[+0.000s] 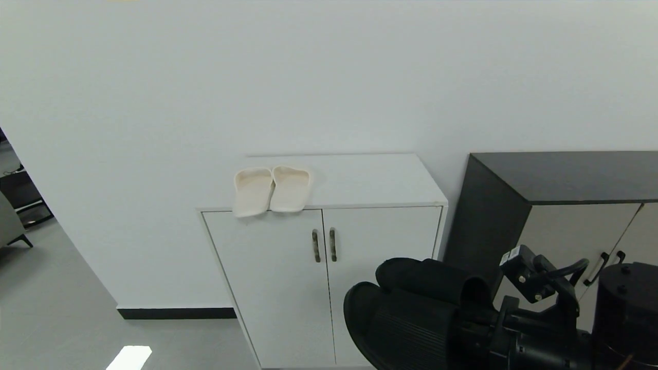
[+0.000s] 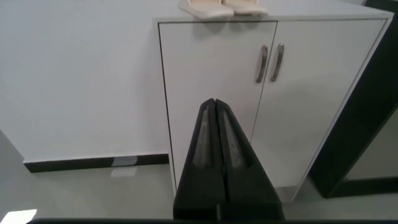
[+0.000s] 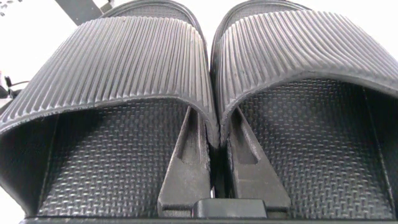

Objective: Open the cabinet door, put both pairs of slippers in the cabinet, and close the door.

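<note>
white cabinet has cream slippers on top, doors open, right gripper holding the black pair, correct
No: the head view shows the white cabinet with doors shut. The cream slippers lie on top and the right gripper holds the black pair.

A plain white painted wall [image 1: 329,77] fills the upper half of the frame. At the right stands a low sideboard with a black top and black side panel [image 1: 565,174], its pale grey doors [image 1: 565,231] carrying curved black handles [image 1: 598,269]. A black skirting strip [image 1: 177,313] runs along the wall's foot at lower left, above a smooth grey floor [image 1: 61,308] with a bright patch of light [image 1: 129,357]. A grey seat on dark legs [image 1: 9,226] shows at the left edge.
</note>
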Robot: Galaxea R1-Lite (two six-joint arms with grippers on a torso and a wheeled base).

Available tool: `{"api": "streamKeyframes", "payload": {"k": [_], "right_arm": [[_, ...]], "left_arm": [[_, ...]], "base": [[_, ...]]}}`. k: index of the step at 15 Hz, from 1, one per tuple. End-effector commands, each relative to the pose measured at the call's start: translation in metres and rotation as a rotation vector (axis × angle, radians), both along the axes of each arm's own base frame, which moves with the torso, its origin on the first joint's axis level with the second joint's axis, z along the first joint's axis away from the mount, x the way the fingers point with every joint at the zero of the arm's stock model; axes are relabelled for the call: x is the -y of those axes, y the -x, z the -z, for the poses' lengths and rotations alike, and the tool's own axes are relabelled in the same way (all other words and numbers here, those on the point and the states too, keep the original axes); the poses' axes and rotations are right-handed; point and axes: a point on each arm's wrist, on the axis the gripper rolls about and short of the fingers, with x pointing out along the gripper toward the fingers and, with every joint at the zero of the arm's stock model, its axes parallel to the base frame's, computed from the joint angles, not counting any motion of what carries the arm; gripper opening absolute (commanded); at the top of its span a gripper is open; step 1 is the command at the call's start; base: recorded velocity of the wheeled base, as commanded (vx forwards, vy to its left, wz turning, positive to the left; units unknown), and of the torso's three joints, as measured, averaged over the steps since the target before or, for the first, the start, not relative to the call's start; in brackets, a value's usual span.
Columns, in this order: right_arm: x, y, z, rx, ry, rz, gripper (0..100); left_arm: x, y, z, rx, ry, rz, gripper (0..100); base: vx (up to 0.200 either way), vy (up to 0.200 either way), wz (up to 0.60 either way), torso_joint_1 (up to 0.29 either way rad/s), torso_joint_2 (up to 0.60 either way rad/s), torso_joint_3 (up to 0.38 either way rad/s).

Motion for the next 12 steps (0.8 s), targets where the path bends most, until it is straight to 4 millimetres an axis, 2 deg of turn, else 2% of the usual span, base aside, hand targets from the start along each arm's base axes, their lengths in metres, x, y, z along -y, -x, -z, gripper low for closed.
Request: {"api": "streamKeyframes", "payload": {"k": [1,12], "right_arm": [[0.0000,0.0002,-0.0002,0.001,-0.001,-0.001,0],[0.0003,0.0010,0.0008,-0.001,0.003,-0.003,0]], "left_arm": [[0.0000,0.0000,0.0000,0.000,0.000,0.000,0],[0.0000,0.0000,0.0000,0.000,0.000,0.000,0]], "base": [[0.000,0.000,0.00,-0.251,0.54,0.300],[0.000,0.000,0.00,-0.223,0.51,0.289]]}}
